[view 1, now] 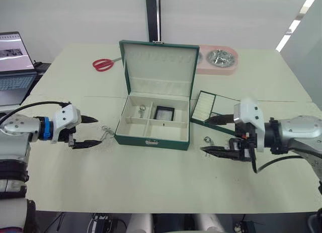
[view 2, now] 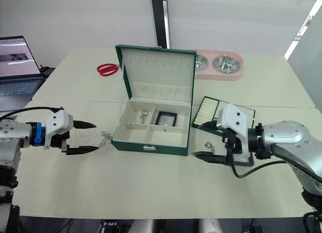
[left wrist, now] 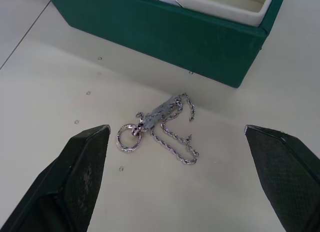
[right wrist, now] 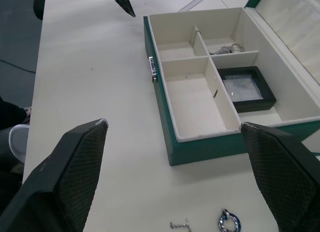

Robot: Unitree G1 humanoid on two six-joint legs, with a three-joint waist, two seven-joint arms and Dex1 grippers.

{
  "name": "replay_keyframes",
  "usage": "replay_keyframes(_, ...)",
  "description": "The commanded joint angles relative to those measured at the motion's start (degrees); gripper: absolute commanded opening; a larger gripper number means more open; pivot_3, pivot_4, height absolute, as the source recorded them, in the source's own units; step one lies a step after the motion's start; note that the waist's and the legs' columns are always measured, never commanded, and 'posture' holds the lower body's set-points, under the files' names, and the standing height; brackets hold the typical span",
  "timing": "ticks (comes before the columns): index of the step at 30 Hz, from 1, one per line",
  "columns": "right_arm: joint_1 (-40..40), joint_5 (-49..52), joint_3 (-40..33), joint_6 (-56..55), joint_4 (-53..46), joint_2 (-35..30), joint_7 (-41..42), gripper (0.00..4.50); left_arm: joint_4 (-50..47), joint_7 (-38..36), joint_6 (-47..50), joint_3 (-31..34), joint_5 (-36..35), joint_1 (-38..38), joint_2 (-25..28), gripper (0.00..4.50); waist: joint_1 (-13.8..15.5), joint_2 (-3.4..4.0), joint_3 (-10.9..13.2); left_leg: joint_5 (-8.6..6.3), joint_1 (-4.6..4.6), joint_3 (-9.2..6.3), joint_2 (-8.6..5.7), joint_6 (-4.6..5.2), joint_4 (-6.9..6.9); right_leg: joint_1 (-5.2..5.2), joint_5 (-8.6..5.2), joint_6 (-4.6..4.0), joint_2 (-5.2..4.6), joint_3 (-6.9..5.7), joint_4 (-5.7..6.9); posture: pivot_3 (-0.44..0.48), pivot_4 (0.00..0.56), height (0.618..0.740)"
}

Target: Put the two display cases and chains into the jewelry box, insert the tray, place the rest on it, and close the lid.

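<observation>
Box: lid up; one case and one chain already inside.
Left chain: on table just left of box; light, limp, slippery. You should pinch the bunched middle.
Left gripper: spread wide, empty, before that chain.
Right gripper: spread, empty, by right chain.
Tray: right of box.
</observation>
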Motion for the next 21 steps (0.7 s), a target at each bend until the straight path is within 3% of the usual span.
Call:
replay_keyframes(1, -4.46, 0.28, 2.31, 1.6, -0.33, 1.98, -2.13, 4.5, 6.39, -1.94, -6.13, -3.26, 3.69, -4.93, -1.56, 4.47, 0.0, 0.0, 0.0, 0.0, -0.01, 0.0, 0.0, 0.0, 0.0, -0.01, 0.0, 0.0, 0.0, 0.0, 0.02, 0.0, 0.15, 0.74)
replay_keyframes(12, -14.27, 0.73, 8.6, 5.52, 3.23, 8.81, -3.64, 4.5, 18.74, -1.57, -12.36, -8.46, 9.63, -15.71, -7.0, 4.47, -0.08, -0.03, 0.01, 0.01, -0.05, -0.01, 0.0, 0.0, 0.06, -0.06, 0.0, 0.0, 0.0, -0.03, 0.08, 0.0, 0.15, 0.74)
replay_keyframes(21, -18.47, -2.92, 13.54, 3.74, 5.72, 10.48, -1.98, 4.5, 18.25, -3.16, -11.63, -9.21, 10.93, -17.31, -7.63, 4.47, -0.87, -0.03, 0.01, 0.01, -0.08, -0.01, 0.01, 0.0, 0.07, -0.11, 0.0, 0.0, -0.01, -0.02, 0.09, 0.0, 0.15, 0.74)
